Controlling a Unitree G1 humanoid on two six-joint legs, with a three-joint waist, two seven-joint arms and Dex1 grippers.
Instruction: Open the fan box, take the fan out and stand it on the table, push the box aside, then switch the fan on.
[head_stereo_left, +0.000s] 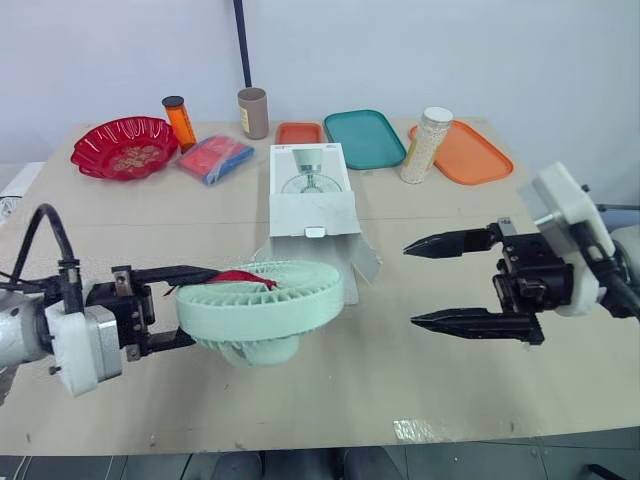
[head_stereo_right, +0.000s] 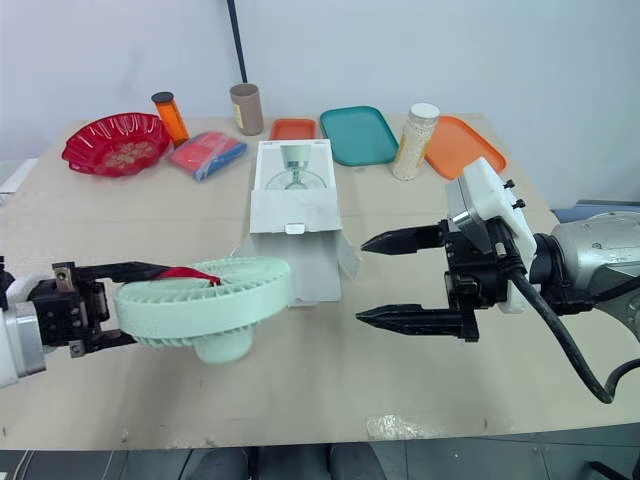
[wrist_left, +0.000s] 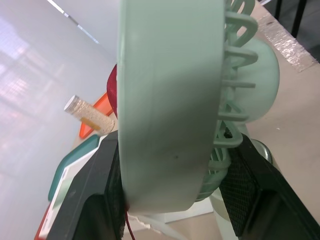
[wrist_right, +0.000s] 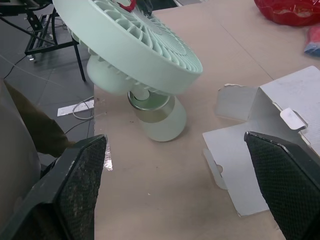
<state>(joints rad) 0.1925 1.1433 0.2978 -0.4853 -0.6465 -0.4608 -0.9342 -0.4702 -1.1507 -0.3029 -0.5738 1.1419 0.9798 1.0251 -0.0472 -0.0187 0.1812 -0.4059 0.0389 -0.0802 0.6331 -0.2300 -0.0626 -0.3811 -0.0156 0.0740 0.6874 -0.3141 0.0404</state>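
Left eye view: the fan box (head_stereo_left: 312, 205) lies open on the desk (head_stereo_left: 450, 380) with its flaps (head_stereo_left: 362, 262) spread out, so that step looks done. The fan (head_stereo_left: 262, 305) is out too, just in front of the box. The left pincer (head_stereo_left: 205, 304) holds the fan by its round rim, and the round part lies flat, face up (not standing yet, I think). The right pincer (head_stereo_left: 409, 284) is wide open beside the fan. It holds nothing and touches nothing. Right eye view tells the same story.

Left wrist view: the two black fingers (wrist_left: 95, 200) squeeze the fan's rim, one on each side.

Right wrist view: the fan's foot (wrist_right: 159, 117) is near the edge of the desk. I cannot tell if it rests on the desk or not. Left to do, I think: stand the fan up, push the box aside, switch the fan on.
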